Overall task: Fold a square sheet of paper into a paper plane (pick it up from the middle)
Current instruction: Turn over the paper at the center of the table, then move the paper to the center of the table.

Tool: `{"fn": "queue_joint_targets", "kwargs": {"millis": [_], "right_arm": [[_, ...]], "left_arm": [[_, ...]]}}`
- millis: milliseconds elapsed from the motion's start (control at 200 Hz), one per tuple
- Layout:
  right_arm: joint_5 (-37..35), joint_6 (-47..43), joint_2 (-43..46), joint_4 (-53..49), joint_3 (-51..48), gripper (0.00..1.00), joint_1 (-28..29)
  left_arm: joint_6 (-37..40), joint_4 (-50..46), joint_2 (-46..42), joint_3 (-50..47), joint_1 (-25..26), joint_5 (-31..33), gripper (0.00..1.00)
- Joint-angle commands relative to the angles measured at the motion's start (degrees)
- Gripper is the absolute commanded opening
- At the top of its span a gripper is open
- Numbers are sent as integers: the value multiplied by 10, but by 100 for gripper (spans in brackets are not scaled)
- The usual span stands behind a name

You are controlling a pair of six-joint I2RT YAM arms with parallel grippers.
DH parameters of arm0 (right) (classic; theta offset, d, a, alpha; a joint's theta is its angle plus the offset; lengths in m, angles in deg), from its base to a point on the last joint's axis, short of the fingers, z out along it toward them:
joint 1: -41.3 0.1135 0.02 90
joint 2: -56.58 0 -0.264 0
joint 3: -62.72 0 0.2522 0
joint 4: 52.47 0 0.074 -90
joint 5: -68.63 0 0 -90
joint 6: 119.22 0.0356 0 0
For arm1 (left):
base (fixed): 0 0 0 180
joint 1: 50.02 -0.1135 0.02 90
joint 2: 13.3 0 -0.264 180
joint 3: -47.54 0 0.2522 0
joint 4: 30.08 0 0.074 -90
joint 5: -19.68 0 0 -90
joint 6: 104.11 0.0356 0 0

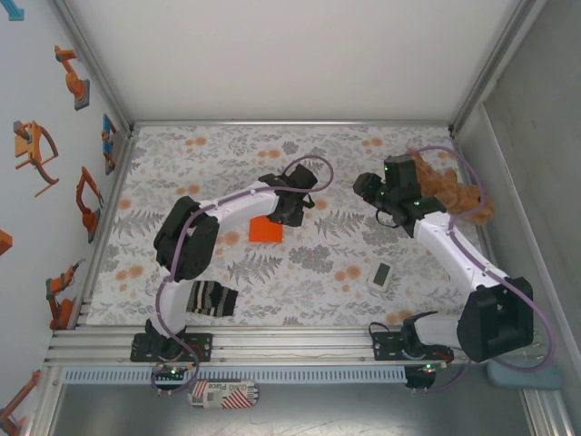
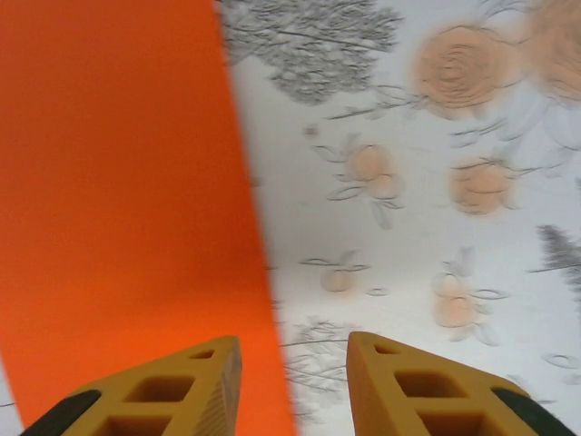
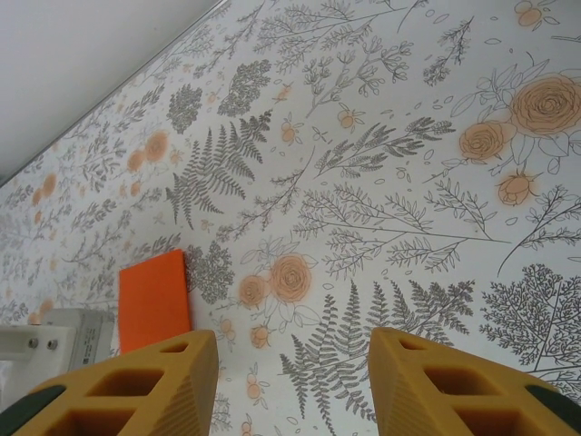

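The orange sheet of paper (image 1: 266, 230) lies flat on the flowered table cover, a small squarish shape and not a pointed paper plane. My left gripper (image 1: 289, 214) hovers at its right edge. In the left wrist view the paper (image 2: 118, 182) takes up the left half, and its right edge runs down between the open fingers of the left gripper (image 2: 295, 368). The left fingertip (image 2: 204, 377) is over the paper and nothing is clamped. My right gripper (image 1: 375, 205) is off to the right, open and holding nothing (image 3: 295, 372), with the paper (image 3: 154, 298) to its left.
A brown plush toy (image 1: 454, 193) sits at the back right behind the right arm. A striped sock (image 1: 213, 298) lies near the left arm's base. A small white device (image 1: 381, 275) rests at the front right. Enclosure walls border the table.
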Motion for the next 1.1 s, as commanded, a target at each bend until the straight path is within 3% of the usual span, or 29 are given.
{"fn": "queue_joint_targets", "kwargs": {"millis": [0, 180, 250, 336, 386, 471, 601, 731, 1092], "right_arm": [[-9, 8, 2, -6, -2, 46, -3], [62, -8, -52, -1, 19, 44, 1], [87, -12, -83, 8, 27, 43, 18], [94, -18, -121, 10, 49, 45, 56], [94, -19, -147, 13, 63, 52, 83], [102, -16, -192, 24, 90, 55, 126], [118, -7, -268, 34, 146, 58, 187], [137, -3, -345, 39, 210, 54, 228], [149, -3, -456, 25, 281, 51, 245]], "left_arm": [[-45, 55, -41, -27, -25, -122, 42], [-84, 133, -136, -110, -83, -179, 58], [-95, 140, -178, -143, -105, -159, 66], [-98, 137, -228, -185, -128, -118, 88], [-98, 137, -257, -212, -141, -95, 93], [-105, 133, -299, -252, -171, -75, 100], [-115, 130, -355, -303, -217, -68, 96], [-122, 123, -397, -334, -248, -56, 96], [-141, 134, -422, -362, -275, -81, 96]]}}
